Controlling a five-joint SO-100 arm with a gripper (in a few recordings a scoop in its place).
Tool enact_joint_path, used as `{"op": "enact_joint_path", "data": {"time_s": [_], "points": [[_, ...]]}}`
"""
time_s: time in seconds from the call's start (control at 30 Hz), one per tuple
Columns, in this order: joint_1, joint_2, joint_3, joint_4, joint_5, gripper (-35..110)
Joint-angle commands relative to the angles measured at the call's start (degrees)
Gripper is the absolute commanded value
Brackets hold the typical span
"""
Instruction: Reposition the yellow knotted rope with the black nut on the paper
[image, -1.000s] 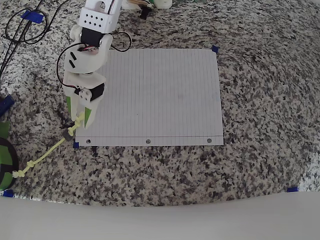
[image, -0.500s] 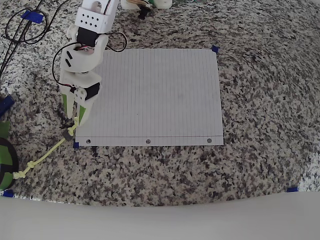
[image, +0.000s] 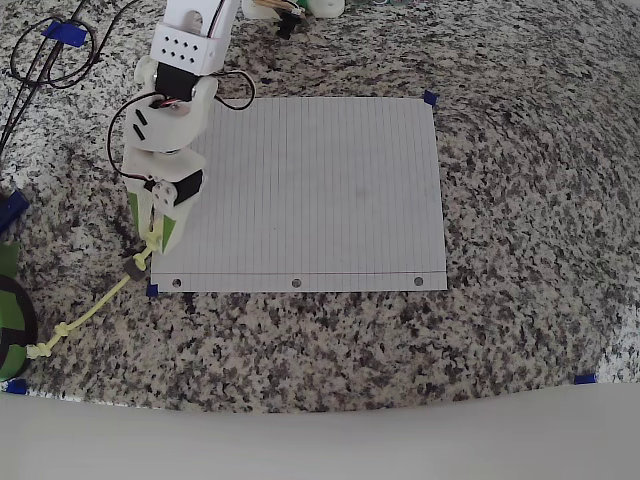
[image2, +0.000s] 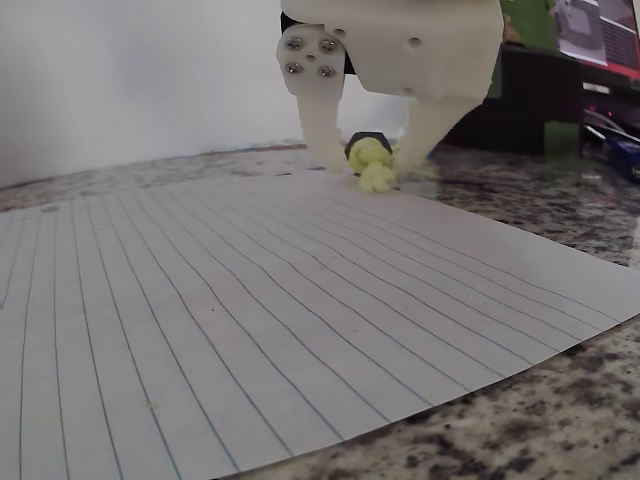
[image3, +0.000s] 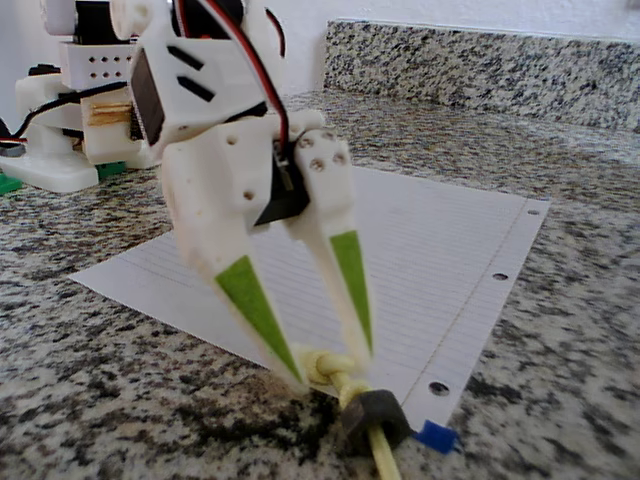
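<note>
The yellow knotted rope (image: 92, 308) lies on the granite, running from the paper's (image: 310, 190) lower left corner down-left to a knotted end. Its upper end knot (image3: 326, 367) sits between my gripper's (image3: 330, 364) two green-padded fingertips, which stand open on both sides of it at the paper's edge. The black nut (image3: 372, 420) rests on the counter around the cord just below that knot, off the paper (image3: 400, 240). In the wrist view the knot (image2: 374, 166) and nut (image2: 364, 141) sit between the fingers (image2: 322, 125), beyond the lined sheet (image2: 250, 300).
Blue tape marks (image: 430, 98) sit at the paper's corners and on the counter. Black cables (image: 45, 55) loop at the back left. A green-and-black object (image: 10, 320) lies at the left edge. The arm's base (image3: 70, 110) stands behind the paper.
The gripper shifted a little left and settled over the rope's upper knot. Rope and nut have barely moved.
</note>
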Motion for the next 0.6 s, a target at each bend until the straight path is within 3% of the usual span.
{"op": "enact_joint_path", "data": {"time_s": [0.0,0.23,0.33,0.57], "points": [[-0.18,0.18,-2.2,-0.7,0.53,33],[-0.18,-0.09,-2.55,-1.14,0.53,17],[-0.09,-0.18,-2.64,-1.14,0.53,0],[0.53,0.09,-2.64,-0.26,-0.26,0]]}}
